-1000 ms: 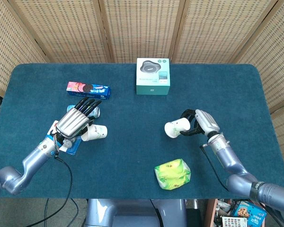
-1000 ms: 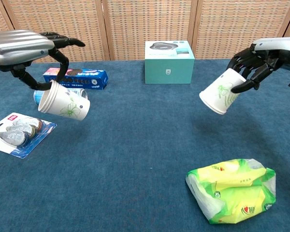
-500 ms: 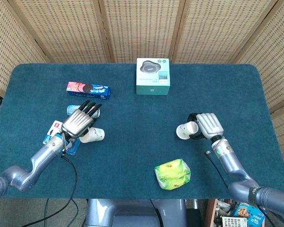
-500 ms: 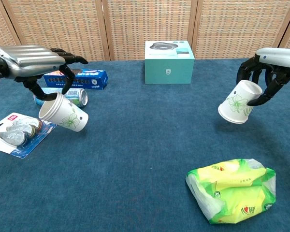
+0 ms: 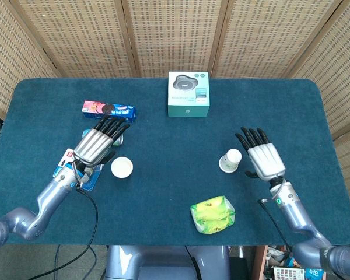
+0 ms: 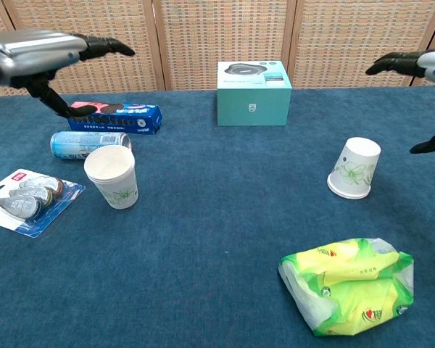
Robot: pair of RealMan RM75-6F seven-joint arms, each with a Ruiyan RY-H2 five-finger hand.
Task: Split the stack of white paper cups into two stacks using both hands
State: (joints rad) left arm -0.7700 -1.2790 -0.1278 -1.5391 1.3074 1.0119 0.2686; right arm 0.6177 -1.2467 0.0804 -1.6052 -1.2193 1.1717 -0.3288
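Note:
Two white paper cups with a green flower print stand apart on the blue table. One cup [image 5: 122, 167] [image 6: 113, 176] stands upright, mouth up, on the left side. The other cup [image 5: 230, 160] [image 6: 354, 168] stands mouth down on the right side. My left hand [image 5: 99, 146] [image 6: 49, 56] hovers above and just left of the upright cup, fingers spread, holding nothing. My right hand [image 5: 263, 158] [image 6: 423, 65] floats to the right of the inverted cup, fingers spread and empty; the chest view cuts it off at the frame edge.
A teal box [image 5: 188, 93] sits at the back centre. On the left lie a blue cookie box [image 5: 109, 109], a can on its side [image 6: 87, 142] and a blister pack [image 6: 25, 199]. A yellow-green bag [image 5: 212, 214] lies near the front right.
Both hands have set their cups down on the table and let go. The fingers have opened wide and the hands have lifted away from the cups.

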